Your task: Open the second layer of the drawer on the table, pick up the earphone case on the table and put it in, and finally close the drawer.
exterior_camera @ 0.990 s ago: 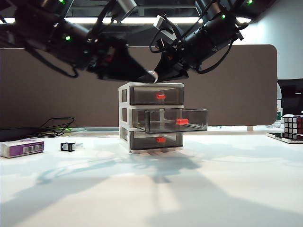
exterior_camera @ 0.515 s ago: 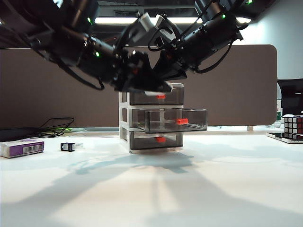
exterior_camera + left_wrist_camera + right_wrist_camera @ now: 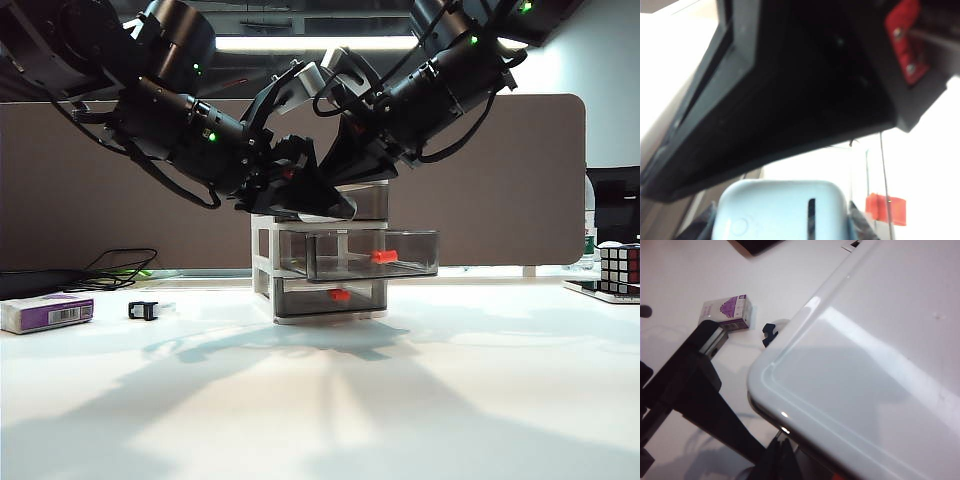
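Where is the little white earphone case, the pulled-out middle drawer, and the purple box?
earphone case (image 3: pixel 782 210): left wrist view, its glossy front, in the left gripper.
middle drawer (image 3: pixel 400 254): exterior view, its smoky front wall.
purple box (image 3: pixel 45 313): exterior view, its long side.

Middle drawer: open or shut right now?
Open. The second layer juts forward past the white frame; the bottom drawer sits flush.

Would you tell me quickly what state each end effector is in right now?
Left end effector: closed on the earphone case.
Right end effector: cannot be told.
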